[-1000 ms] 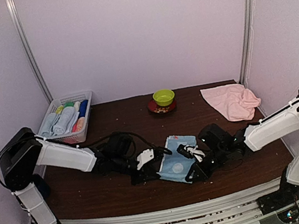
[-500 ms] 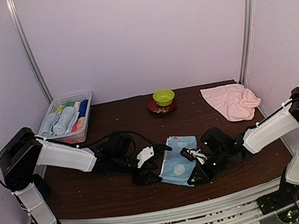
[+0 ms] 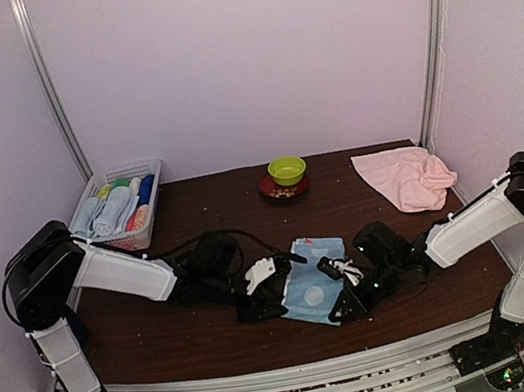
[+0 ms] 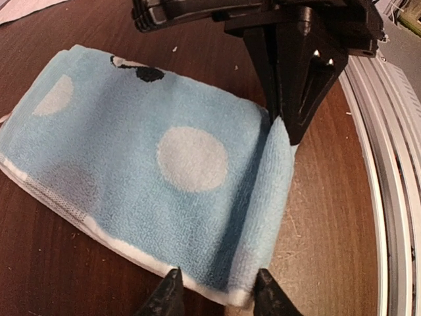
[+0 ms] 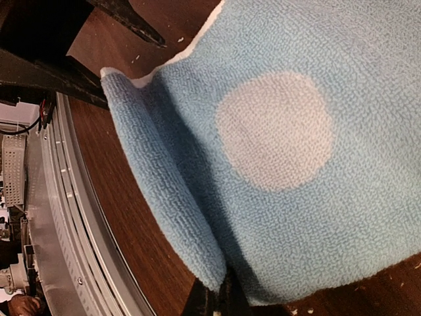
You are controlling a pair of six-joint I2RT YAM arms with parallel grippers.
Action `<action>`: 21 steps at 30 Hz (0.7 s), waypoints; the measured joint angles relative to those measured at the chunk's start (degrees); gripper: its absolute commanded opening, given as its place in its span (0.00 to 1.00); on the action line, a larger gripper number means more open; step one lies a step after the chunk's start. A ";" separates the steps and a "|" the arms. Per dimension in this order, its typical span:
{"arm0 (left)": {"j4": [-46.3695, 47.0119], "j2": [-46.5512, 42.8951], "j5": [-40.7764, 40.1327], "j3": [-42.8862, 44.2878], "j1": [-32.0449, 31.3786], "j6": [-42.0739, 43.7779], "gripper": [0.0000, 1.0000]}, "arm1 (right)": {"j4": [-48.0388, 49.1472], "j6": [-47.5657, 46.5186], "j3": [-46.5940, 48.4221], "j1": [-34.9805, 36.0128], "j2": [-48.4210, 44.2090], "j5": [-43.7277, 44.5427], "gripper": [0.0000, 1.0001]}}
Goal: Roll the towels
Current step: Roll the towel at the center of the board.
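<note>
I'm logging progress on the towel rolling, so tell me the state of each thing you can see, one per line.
Light blue cloth towel with white dots: lying flat, near edge folded over once.
Pale pink cloth towel: crumpled, unrolled.
White plastic mesh basket: holding rolled towels.
Green bowl: upright on a dark red plate.
Left tool: open, astride the fold's end.
Right tool: shut on the fold's other end.

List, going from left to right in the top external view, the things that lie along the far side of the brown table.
White plastic mesh basket → small green bowl standing on a dark red plate → crumpled pale pink cloth towel.
</note>
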 measured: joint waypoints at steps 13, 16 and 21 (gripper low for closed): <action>0.13 3.23 -1.55 2.49 -0.26 -3.34 0.00 | -1.36 -0.04 0.02 -0.04 -1.64 2.14 0.22; 0.04 4.24 -1.92 2.91 -0.26 -4.09 0.00 | -3.45 -0.09 0.07 -0.15 -4.61 4.66 0.32; -0.13 4.81 -2.47 3.37 -0.26 -5.38 0.00 | -6.05 -0.22 0.85 -0.17 -10.64 8.50 0.34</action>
